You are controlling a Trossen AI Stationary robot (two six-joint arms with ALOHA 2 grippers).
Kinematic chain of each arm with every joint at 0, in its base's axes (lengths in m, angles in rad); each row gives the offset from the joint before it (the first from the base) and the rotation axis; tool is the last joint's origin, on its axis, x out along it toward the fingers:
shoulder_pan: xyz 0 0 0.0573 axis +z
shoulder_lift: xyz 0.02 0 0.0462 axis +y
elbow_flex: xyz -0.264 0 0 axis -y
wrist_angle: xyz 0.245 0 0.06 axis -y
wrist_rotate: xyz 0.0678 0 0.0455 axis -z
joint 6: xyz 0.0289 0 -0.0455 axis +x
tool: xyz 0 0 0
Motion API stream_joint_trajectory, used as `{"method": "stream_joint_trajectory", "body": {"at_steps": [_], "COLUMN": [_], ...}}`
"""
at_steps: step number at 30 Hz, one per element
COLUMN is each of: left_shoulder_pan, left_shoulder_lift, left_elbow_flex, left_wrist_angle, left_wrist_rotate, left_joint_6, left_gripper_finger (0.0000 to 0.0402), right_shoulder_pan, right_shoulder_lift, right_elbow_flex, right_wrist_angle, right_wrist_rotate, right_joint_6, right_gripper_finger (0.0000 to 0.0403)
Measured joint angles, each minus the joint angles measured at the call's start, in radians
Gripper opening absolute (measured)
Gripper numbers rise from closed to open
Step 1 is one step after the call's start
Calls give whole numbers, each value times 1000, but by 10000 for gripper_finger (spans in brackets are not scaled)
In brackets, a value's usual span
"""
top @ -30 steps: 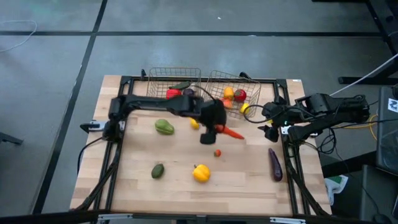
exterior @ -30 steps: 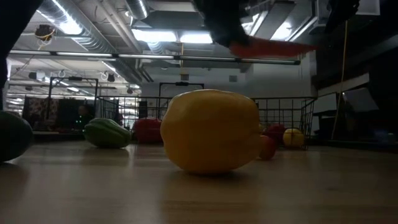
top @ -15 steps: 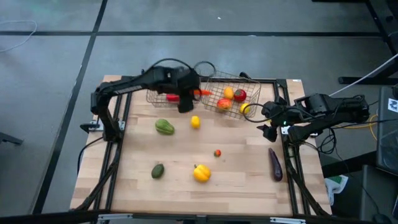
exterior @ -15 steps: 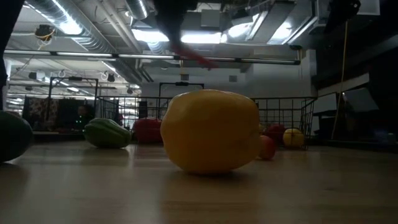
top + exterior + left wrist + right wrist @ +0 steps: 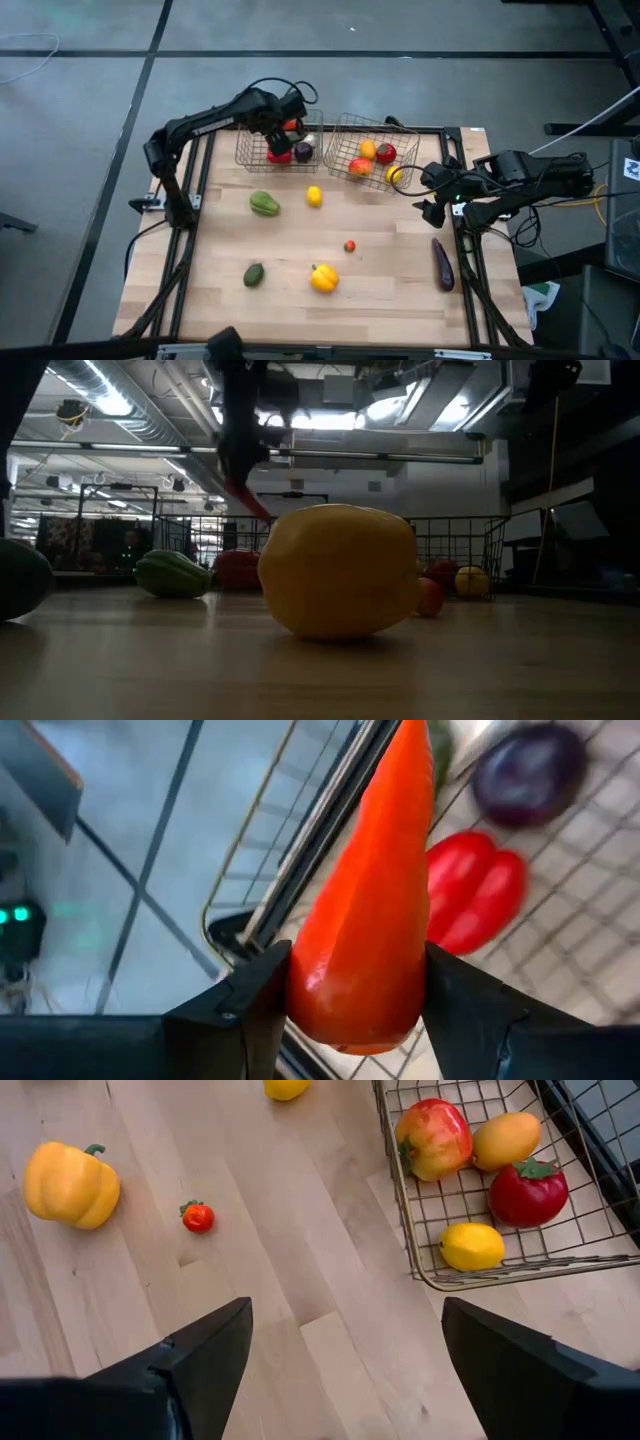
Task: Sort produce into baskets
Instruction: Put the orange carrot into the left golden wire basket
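left claw [image 5: 355, 990] is hanging over the left basket [image 5: 252, 150] at the far edge of the tabletop [image 5: 390, 280], pinching a carrot [image 5: 370, 890] btwn its two fingers; the fat end is sitting right at the fingers w/ the tip sticking out away from the claw, over the basket's rim. under it in that basket a red pepper [image 5: 470, 905] and a dark purple round piece [image 5: 530, 775] are lying on the mesh, near each other. right claw [image 5: 345, 1370] is waiting at the right edge of the tabletop, fingers spread wide, gripping nothing, facing the right basket [image 5: 400, 1210], which is holding a red-yellow apple-like piece [image 5: 433, 1137], an orange one [image 5: 506, 1140], a tomato [image 5: 527, 1192] and a lemon [image 5: 472, 1246]. loose on the boards: green pepper [image 5: 264, 204], small yellow piece [image 5: 314, 196], tiny red tomato [image 5: 349, 245], yellow pepper [image 5: 323, 277], avocado [image 5: 254, 273], and an eggplant [image 5: 442, 264] lying near the right arm's side, well apart from both claws.
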Motion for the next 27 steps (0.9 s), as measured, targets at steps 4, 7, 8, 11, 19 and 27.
{"method": "stream_joint_trajectory", "body": {"at_steps": [4,7,8,11,19,27], "left_shoulder_pan": [52,83,92,119,154,153], "left_shoulder_lift": [0,0,0,1,2,3], "left_elbow_flex": [-85,-134,-153,-195,-294,-363], "left_wrist_angle": [55,102,123,135,184,252], "left_wrist_rotate": [0,0,0,1,1,1], "left_joint_6": [22,28,28,28,23,23], "left_gripper_finger": [195,195,195,195,196,196], "right_shoulder_pan": [0,0,0,0,0,0], "right_shoulder_lift": [0,0,0,0,0,0], "right_elbow_flex": [0,0,0,0,0,0], "right_wrist_angle": [0,0,0,0,0,0], "right_wrist_rotate": [0,0,0,0,0,-1], "right_joint_6": [0,0,0,0,-1,-1], "right_gripper_finger": [325,325,325,325,325,325]}}
